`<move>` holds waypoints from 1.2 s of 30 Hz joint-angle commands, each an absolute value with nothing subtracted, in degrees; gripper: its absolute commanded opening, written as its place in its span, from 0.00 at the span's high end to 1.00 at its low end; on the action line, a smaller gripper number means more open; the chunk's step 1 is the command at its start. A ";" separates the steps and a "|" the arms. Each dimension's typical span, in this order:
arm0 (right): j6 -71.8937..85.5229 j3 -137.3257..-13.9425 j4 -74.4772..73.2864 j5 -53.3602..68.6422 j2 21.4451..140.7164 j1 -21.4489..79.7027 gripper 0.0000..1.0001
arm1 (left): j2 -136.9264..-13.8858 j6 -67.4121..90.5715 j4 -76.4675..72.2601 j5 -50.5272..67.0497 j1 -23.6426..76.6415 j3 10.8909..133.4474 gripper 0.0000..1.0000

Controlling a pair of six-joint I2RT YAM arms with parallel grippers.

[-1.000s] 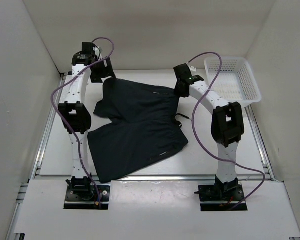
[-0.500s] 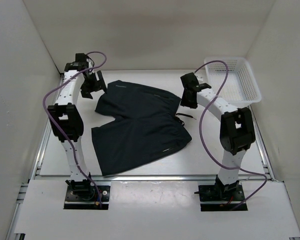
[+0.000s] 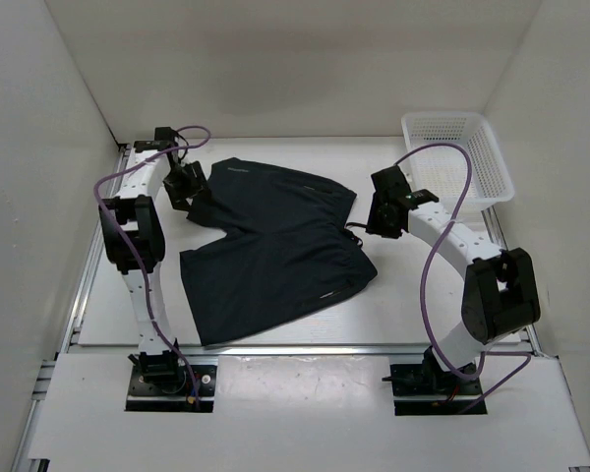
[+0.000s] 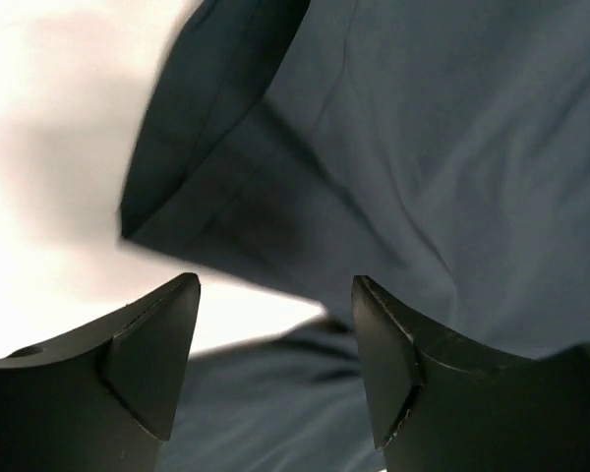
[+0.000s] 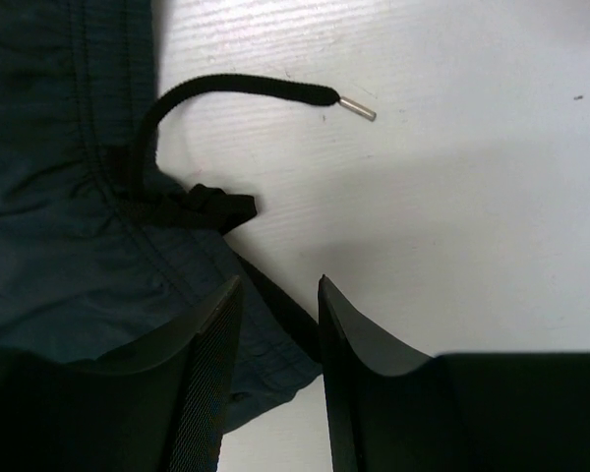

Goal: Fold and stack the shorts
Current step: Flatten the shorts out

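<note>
Shorts [image 3: 270, 246] lie spread flat at the centre of the white worktop [image 3: 423, 295], legs toward the left of the frame. Left jaws stand wide and empty over the upper-left leg hem; right jaws, narrowly parted and empty, hover at the waistband's right edge beside its drawcord [image 5: 246, 93].

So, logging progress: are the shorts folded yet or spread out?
Spread out. The shorts lie flat on the table, both legs showing side by side, neither laid over the other.
</note>
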State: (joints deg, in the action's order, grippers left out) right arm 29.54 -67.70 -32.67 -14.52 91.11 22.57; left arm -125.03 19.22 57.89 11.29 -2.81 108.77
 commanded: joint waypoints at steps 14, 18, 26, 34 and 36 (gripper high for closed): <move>27.77 -68.02 -33.31 -15.38 88.51 23.12 0.58 | -127.71 20.57 58.45 9.85 -0.09 112.51 0.90; 27.77 -68.03 -33.31 -15.38 88.51 23.12 0.58 | -121.05 20.04 58.97 6.77 -0.09 109.69 0.90; 27.77 -67.42 -33.31 -15.38 88.51 23.12 0.58 | -114.00 21.35 58.97 3.79 -0.62 101.70 0.90; 27.16 -66.36 -33.31 -14.60 87.36 23.12 0.58 | -110.93 23.55 58.97 0.26 -0.62 96.33 0.18; 27.16 -65.75 -33.31 -13.80 85.79 23.12 0.57 | -109.61 24.87 58.97 -0.26 -1.84 95.28 0.02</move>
